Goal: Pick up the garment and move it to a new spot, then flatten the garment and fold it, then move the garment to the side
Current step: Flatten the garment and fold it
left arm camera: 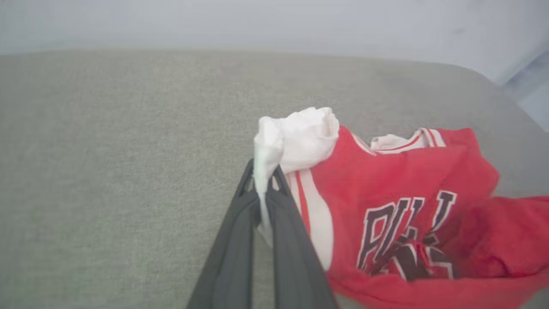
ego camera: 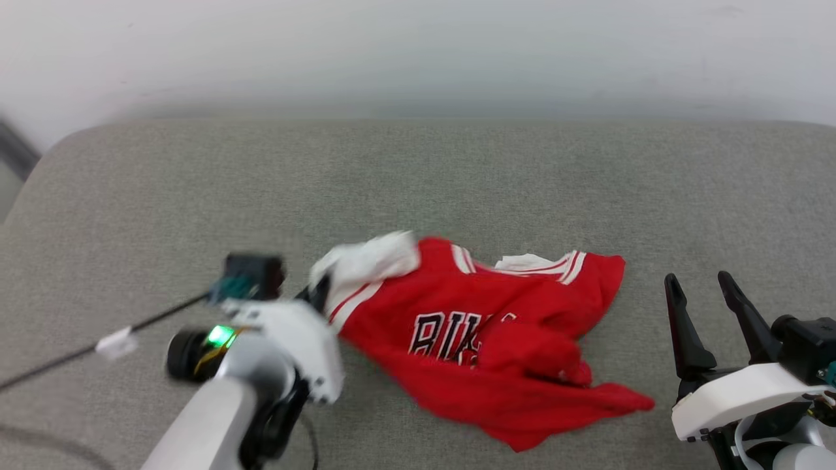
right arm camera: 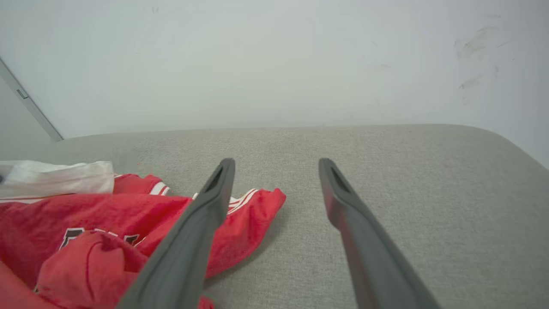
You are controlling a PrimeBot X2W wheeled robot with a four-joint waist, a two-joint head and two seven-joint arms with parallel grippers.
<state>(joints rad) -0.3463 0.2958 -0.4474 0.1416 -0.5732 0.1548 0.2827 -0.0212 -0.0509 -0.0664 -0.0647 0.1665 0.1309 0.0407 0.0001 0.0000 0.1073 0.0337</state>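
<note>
The garment (ego camera: pixel 496 339) is a red jersey T-shirt with white sleeves and black lettering, lying crumpled on the grey cushion (ego camera: pixel 418 183). My left gripper (left arm camera: pixel 262 178) is shut on the garment's white sleeve (left arm camera: pixel 296 137), which bunches up above the fingertips. In the head view the left gripper (ego camera: pixel 318 292) sits at the shirt's left edge. My right gripper (ego camera: pixel 702 287) stands open to the right of the shirt, nothing between its fingers. In the right wrist view the right gripper (right arm camera: pixel 276 165) hovers beside the garment (right arm camera: pixel 107 231), whose red hem lies behind the left finger.
A pale wall (ego camera: pixel 418 52) rises behind the cushion. A dark cable (ego camera: pixel 72 356) with a white tag runs across the cushion at the lower left. The cushion's rounded corners show at far left and right.
</note>
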